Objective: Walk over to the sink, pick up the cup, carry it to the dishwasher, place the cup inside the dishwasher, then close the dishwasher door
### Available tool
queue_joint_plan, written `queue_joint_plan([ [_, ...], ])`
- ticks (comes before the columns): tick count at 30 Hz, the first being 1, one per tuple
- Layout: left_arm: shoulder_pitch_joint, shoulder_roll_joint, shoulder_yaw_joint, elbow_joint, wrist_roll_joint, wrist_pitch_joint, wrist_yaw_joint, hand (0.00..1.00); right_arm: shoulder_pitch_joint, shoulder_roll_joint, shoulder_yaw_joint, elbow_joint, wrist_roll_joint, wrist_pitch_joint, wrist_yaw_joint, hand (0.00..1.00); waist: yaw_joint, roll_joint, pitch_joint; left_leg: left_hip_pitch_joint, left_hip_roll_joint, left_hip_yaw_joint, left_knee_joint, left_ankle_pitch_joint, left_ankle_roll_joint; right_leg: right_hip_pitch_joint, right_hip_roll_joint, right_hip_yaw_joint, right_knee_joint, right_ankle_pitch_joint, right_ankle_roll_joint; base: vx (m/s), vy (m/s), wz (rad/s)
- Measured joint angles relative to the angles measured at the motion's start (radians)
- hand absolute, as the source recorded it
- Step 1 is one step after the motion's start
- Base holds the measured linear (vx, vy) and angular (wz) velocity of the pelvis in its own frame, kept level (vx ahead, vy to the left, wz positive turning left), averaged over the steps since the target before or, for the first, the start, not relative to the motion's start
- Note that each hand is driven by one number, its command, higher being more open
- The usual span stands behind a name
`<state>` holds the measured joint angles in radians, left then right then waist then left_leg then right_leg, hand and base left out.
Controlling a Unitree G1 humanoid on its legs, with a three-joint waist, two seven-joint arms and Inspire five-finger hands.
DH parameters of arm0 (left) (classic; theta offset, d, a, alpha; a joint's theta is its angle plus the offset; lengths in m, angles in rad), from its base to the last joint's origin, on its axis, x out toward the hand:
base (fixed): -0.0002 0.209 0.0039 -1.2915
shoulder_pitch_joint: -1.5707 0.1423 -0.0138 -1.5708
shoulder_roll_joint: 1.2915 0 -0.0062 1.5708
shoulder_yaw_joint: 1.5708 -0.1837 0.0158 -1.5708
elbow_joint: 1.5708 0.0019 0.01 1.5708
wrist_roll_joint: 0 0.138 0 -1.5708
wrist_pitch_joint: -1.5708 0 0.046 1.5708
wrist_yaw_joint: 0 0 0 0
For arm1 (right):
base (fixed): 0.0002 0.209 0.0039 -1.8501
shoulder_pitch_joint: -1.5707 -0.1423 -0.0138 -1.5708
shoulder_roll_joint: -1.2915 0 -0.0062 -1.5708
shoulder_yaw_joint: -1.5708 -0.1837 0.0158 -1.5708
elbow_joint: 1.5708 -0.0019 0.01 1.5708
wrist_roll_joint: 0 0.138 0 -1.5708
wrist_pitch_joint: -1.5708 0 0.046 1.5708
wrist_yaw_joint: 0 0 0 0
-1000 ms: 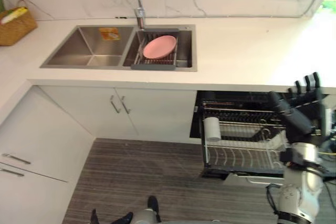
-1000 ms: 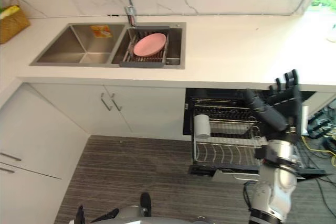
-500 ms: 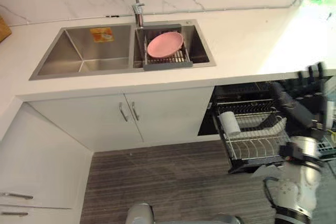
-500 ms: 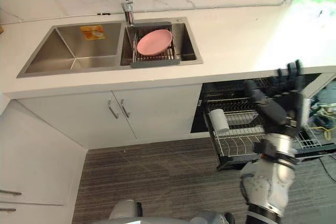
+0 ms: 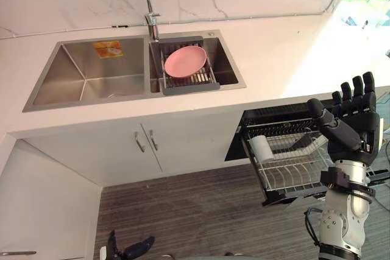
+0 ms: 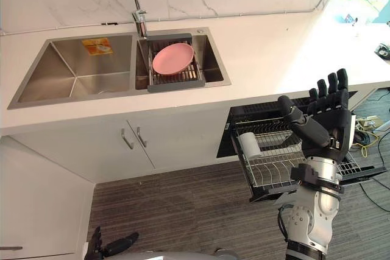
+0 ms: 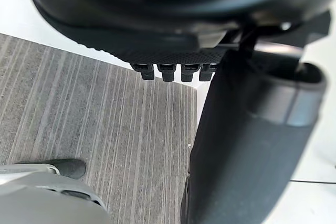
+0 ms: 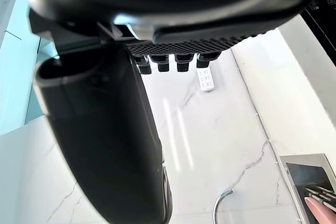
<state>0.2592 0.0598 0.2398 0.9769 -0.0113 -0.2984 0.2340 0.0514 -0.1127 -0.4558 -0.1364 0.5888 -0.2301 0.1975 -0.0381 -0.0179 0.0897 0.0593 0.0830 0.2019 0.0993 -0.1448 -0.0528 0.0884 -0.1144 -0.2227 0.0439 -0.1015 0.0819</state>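
A white cup [image 5: 263, 148] lies on its side at the left end of the wire rack [image 5: 292, 172], which is pulled out of the open dishwasher [image 6: 256, 114] under the counter. The dishwasher door [image 6: 367, 173] stands upright at the rack's front edge. My right hand [image 5: 356, 123] is raised in front of the rack's right side, fingers straight and spread, open and holding nothing. Low by the floor hangs my left hand [image 5: 131, 249], relaxed and open; its fingers [image 7: 170, 72] hold nothing.
A steel double sink [image 5: 85, 80] is set in the white counter [image 5: 286, 53], with a pink plate [image 5: 185, 61] on a drain rack in its right basin and a tap [image 5: 149, 4] behind. White cabinet doors [image 5: 146, 144] stand below. The floor is striped grey [image 5: 201, 211].
The whole picture has shifted, so the camera moved. My right hand stays raised and open by the rack. The cup still lies in the rack.
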Motion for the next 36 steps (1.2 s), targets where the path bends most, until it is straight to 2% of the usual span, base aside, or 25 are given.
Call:
queue_joint_plan([
  [5,0.0,-0.002,0.004,0.0,0.013,0.001,0.006,1.0,0.001,0.022,0.015,-0.011,-0.041,0.001,0.0,1.0,0.008,-0.002,-0.002,0.052,-0.004,0.028,0.006,0.0,0.0,0.048,-0.004,0.024,-0.027,0.014,0.0,0.05,0.019,-0.17],
  [6,0.0,-0.002,0.016,-0.002,0.013,0.001,0.007,1.0,0.003,0.036,0.033,-0.019,-0.042,0.005,0.003,1.0,0.015,-0.014,-0.002,0.019,-0.005,0.046,0.091,-0.011,0.002,0.047,-0.011,0.034,-0.025,0.013,0.001,0.0,-0.04,-0.39],
  [7,-0.001,-0.003,0.027,-0.006,0.013,0.0,0.009,1.0,0.014,0.042,0.04,-0.05,-0.042,0.016,0.013,1.0,0.024,-0.016,0.003,-0.05,0.014,0.059,0.255,-0.039,0.006,0.048,-0.015,0.037,-0.024,0.007,-0.001,0.0,-0.067,-0.37],
  [9,0.005,-0.019,0.055,-0.005,0.014,0.001,0.017,1.0,0.038,0.04,0.046,-0.099,-0.043,0.022,0.024,1.0,0.028,0.001,0.016,-0.159,0.064,0.049,0.508,-0.045,0.006,0.065,-0.008,0.044,-0.024,0.0,-0.002,0.04,-0.02,-0.29],
  [10,0.014,-0.039,0.092,0.003,0.015,0.007,0.03,1.0,0.04,0.041,0.044,-0.109,-0.042,0.023,0.023,1.0,0.032,0.002,0.034,-0.19,0.08,0.043,0.606,-0.055,-0.008,0.092,-0.004,0.055,-0.022,-0.001,-0.007,0.07,0.059,-0.28],
  [11,0.019,-0.043,0.104,0.013,0.013,0.014,0.036,1.0,0.041,0.041,0.042,-0.107,-0.041,0.023,0.02,1.0,0.035,0.004,0.031,-0.189,0.074,0.033,0.587,-0.081,-0.016,0.102,-0.009,0.06,-0.021,-0.001,-0.007,0.07,0.107,-0.26],
  [12,0.032,-0.047,0.103,0.018,0.011,0.023,0.046,1.0,0.035,0.041,0.022,-0.101,-0.039,0.018,0.013,1.0,0.037,0.008,0.03,-0.184,0.053,0.019,0.474,-0.11,-0.006,0.106,-0.02,0.066,-0.016,-0.004,-0.005,0.03,0.08,-0.17],
  [13,0.039,-0.049,0.102,0.019,0.011,0.023,0.048,1.0,0.033,0.04,0.015,-0.097,-0.036,0.014,0.01,1.0,0.036,0.011,0.031,-0.184,0.044,0.008,0.399,-0.106,-0.008,0.106,-0.023,0.068,-0.016,-0.007,-0.002,0.03,0.112,-0.13],
  [14,0.048,-0.053,0.105,0.024,0.01,0.025,0.049,1.0,0.033,0.041,0.004,-0.087,-0.036,0.011,0.003,1.0,0.037,0.019,0.038,-0.181,0.036,-0.02,0.255,-0.047,-0.011,0.11,-0.024,0.073,-0.013,-0.013,0.004,0.05,0.156,-0.1],
  [15,0.056,-0.053,0.11,0.048,0.01,0.034,0.048,1.0,0.043,0.059,0.007,-0.075,-0.041,0.012,-0.005,1.0,0.043,0.02,0.036,-0.149,0.012,-0.016,0.203,0.009,-0.006,0.117,-0.041,0.082,-0.008,-0.033,-0.003,0.06,0.167,-0.07],
  [16,0.064,-0.053,0.107,0.055,0.011,0.037,0.05,1.0,0.049,0.071,0.015,-0.075,-0.042,0.012,-0.009,1.0,0.041,0.019,0.039,-0.136,-0.001,-0.012,0.181,0.011,-0.013,0.117,-0.045,0.079,-0.002,-0.041,-0.002,0.07,0.133,0.01],
  [17,0.072,-0.056,0.107,0.054,0.012,0.037,0.055,1.0,0.047,0.07,0.03,-0.077,-0.042,0.012,-0.01,1.0,0.038,0.013,0.045,-0.146,-0.007,-0.016,0.224,-0.009,-0.004,0.112,-0.053,0.094,0.014,-0.048,0.002,0.04,0.163,0.0],
  [18,0.072,-0.054,0.109,0.059,0.011,0.039,0.064,1.0,0.037,0.059,0.044,-0.074,-0.045,0.014,-0.008,1.0,0.045,0.021,0.064,-0.158,-0.002,-0.015,0.298,-0.04,0.016,0.118,-0.055,0.105,0.026,-0.055,0.038,0.03,0.132,-0.09],
  [20,0.084,-0.07,0.113,0.066,0.009,0.045,0.069,1.0,0.017,0.044,0.077,-0.056,-0.045,0.017,-0.004,1.0,0.061,0.028,0.066,-0.156,0.004,-0.006,0.351,-0.076,0.032,0.118,-0.059,0.131,0.044,-0.063,0.051,0.06,0.188,-0.36],
  [22,0.088,-0.073,0.114,0.071,-0.001,0.057,0.067,1.0,-0.006,0.025,0.097,-0.05,-0.043,0.016,0.013,1.0,0.064,0.027,0.067,-0.155,-0.001,0.015,0.367,-0.115,0.03,0.11,-0.074,0.159,0.055,-0.078,0.058,0.08,0.182,-0.42],
  [24,0.092,-0.06,0.106,0.077,-0.008,0.07,0.065,1.0,-0.008,0.011,0.092,-0.051,-0.042,0.011,0.026,1.0,0.063,0.004,0.052,-0.131,-0.047,0.042,0.333,-0.129,0.038,0.09,-0.125,0.18,0.09,-0.113,0.076,0.08,0.15,-0.25],
  [25,0.096,-0.053,0.107,0.082,-0.008,0.073,0.064,1.0,-0.003,0.007,0.082,-0.052,-0.041,0.01,0.026,1.0,0.059,-0.012,0.037,-0.115,-0.081,0.043,0.298,-0.136,0.05,0.084,-0.15,0.183,0.103,-0.125,0.072,0.18,0.185,-0.12],
  [27,0.083,-0.055,0.107,0.088,-0.009,0.073,0.069,1.0,-0.001,-0.012,0.061,-0.051,-0.041,0.013,0.022,1.0,0.053,0.007,0.018,-0.075,-0.124,0.038,0.228,-0.133,0.069,-0.034,-0.175,0.218,0.352,-0.124,0.073,0.19,0.171,-0.12],
  [28,0.074,-0.05,0.107,0.087,-0.009,0.068,0.068,1.0,-0.001,-0.012,0.06,-0.051,-0.041,0.016,0.02,1.0,0.047,0.005,0.019,-0.044,-0.14,0.036,0.187,-0.119,0.09,-0.111,-0.185,0.238,0.512,-0.113,0.055,0.13,0.138,-0.04],
  [30,0.051,-0.027,0.085,0.085,-0.008,0.068,0.061,1.0,0.003,-0.012,0.06,-0.051,-0.042,0.024,0.012,1.0,0.024,-0.014,0.025,0.043,-0.174,0.007,0.12,-0.112,0.129,-0.226,-0.211,0.249,0.802,-0.039,-0.043,0.3,0.127,0.25],
  [31,0.039,-0.016,0.081,0.075,-0.01,0.071,0.062,1.0,0.01,-0.012,0.062,-0.052,-0.042,0.024,0.012,1.0,0.013,-0.011,0.021,0.08,-0.175,-0.011,0.095,-0.111,0.143,-0.259,-0.195,0.241,0.861,-0.069,-0.045,0.35,0.079,0.37],
  [33,0.007,-0.015,0.082,0.061,-0.025,0.077,0.068,1.0,0.01,-0.013,0.069,-0.053,-0.042,0.024,0.013,1.0,0.01,-0.006,0.011,0.116,-0.159,-0.026,0.07,-0.105,0.137,-0.317,-0.153,0.178,0.83,-0.139,-0.042,0.35,-0.011,0.33],
  [34,-0.028,-0.019,0.084,0.054,-0.049,0.08,0.069,1.0,0.01,-0.013,0.078,-0.052,-0.044,0.032,0.015,1.0,0.007,-0.003,0.013,0.125,-0.134,-0.043,0.057,-0.106,0.136,-0.359,-0.1,0.126,0.746,-0.167,-0.046,0.37,-0.068,0.32],
  [35,-0.048,-0.019,0.086,0.053,-0.053,0.081,0.069,1.0,0.01,-0.013,0.082,-0.051,-0.045,0.035,0.016,1.0,0.007,-0.003,0.014,0.125,-0.119,-0.053,0.056,-0.106,0.135,-0.379,-0.069,0.103,0.692,-0.168,-0.048,0.36,-0.125,0.35],
  [36,-0.073,-0.013,0.085,0.05,-0.07,0.083,0.068,1.0,0.009,-0.014,0.097,-0.051,-0.046,0.041,0.02,1.0,0.007,-0.001,0.016,0.13,-0.089,-0.062,0.056,-0.111,0.122,-0.408,-0.002,0.079,0.552,-0.15,-0.051,0.29,-0.124,0.26],
])
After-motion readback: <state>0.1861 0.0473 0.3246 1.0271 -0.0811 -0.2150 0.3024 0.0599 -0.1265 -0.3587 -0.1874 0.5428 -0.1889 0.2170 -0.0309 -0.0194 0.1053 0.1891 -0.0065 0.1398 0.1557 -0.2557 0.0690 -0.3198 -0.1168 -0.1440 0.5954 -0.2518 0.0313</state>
